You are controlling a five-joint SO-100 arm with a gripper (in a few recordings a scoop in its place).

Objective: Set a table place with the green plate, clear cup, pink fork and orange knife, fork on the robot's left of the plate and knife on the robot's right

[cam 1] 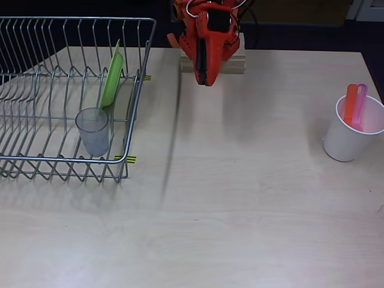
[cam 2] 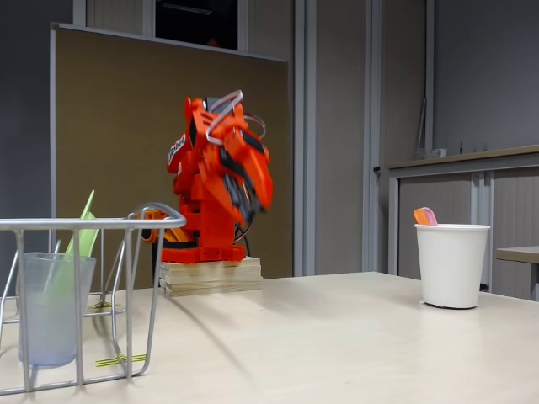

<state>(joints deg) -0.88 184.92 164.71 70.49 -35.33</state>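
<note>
Hand is folded at the arm base, apparently pressed together and empty. Green plate and clear cup are kept in the wire rack; the plate's upper rim should be gripped and lifted straight up.

Even, soft indoor light, faint shadows on the table; the moving arm is slightly blurred.

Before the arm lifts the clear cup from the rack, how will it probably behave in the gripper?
The clear cup looks like thin, empty plastic, so probably light and easy to squeeze. Its smooth tapered sides may slip. It stands upright inside the wire rack near the green plate, so wires could catch it.
</note>
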